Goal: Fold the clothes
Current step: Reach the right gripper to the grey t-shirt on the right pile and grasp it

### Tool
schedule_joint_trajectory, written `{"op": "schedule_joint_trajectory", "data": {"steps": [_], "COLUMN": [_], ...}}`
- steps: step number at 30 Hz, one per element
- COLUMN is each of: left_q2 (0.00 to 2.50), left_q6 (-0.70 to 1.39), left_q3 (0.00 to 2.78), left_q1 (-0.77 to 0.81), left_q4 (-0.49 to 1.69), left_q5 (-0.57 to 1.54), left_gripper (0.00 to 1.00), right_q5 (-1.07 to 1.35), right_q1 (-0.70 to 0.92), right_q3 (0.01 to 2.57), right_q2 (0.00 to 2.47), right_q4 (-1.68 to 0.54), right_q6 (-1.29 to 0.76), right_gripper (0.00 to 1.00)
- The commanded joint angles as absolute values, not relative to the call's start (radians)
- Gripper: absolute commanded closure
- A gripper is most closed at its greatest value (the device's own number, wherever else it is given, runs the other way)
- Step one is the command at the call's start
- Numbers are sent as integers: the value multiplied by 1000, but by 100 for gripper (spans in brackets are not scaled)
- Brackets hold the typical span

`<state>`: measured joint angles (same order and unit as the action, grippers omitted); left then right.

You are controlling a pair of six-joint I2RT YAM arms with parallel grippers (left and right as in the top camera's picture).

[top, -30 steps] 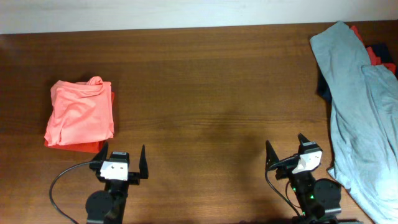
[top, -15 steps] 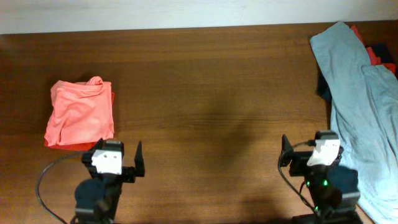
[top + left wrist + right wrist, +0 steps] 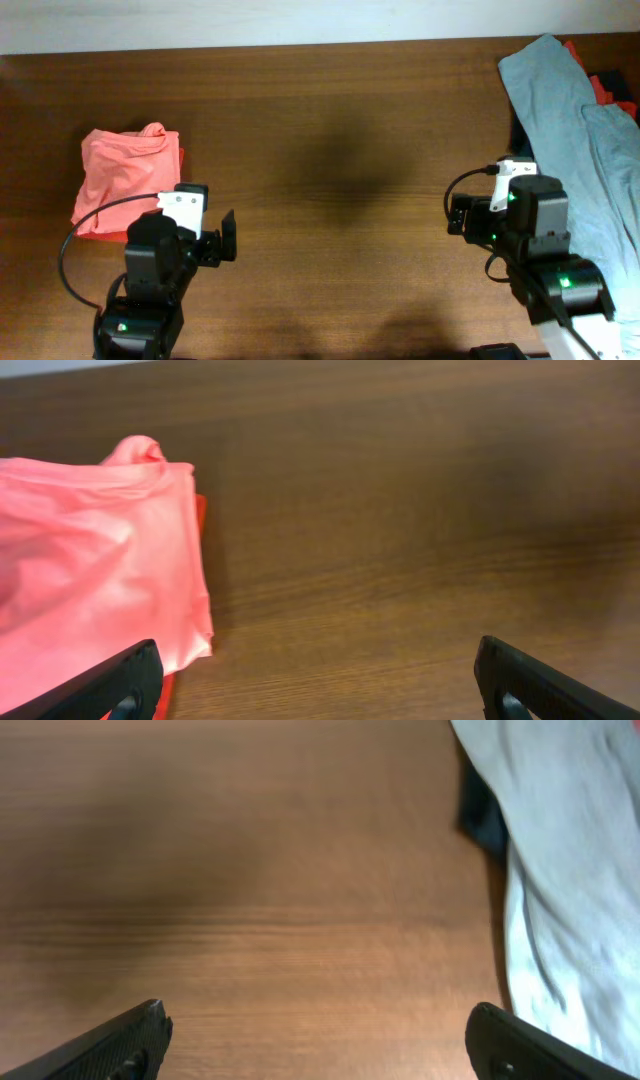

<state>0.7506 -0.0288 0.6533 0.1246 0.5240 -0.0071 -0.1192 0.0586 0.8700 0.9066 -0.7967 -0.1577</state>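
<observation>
Left gripper (image 3: 318, 680) and right gripper (image 3: 320, 1032) both wide open, empty — grey-blue shirt (image 3: 575, 140) sprawls along the right edge of the tabletop (image 3: 330, 150) (soft, limp, light), so likely pinch a hem corner.

Legible text: none. The coral-orange T-shirt (image 3: 125, 178), the pale grey-blue T-shirt (image 3: 562, 115) and the wooden table (image 3: 350, 110) carried no readable lettering, label, brand, number or sign.
</observation>
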Motion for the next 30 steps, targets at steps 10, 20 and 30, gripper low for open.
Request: {"op": "schedule_joint_trajectory", "data": {"steps": [10,20,30], "left_q2": [757,757,757], "left_q6": [-14,-14,-14], "left_q3": [678,678,678], "left_q1": [128,128,128], "left_q4": [532,532,532], "left_q5": [41,41,38], "left_gripper": [1,1,1], "right_q5": [-184,-267,-305], "right_q1": [-408,-538,-546], "right_q3": [884,856,793], "right_q2": [1311,1546,1637], "right_q4": [-941,-855,-751], "right_q6": [-454,-443,-447], "right_gripper": [1,1,6]}}
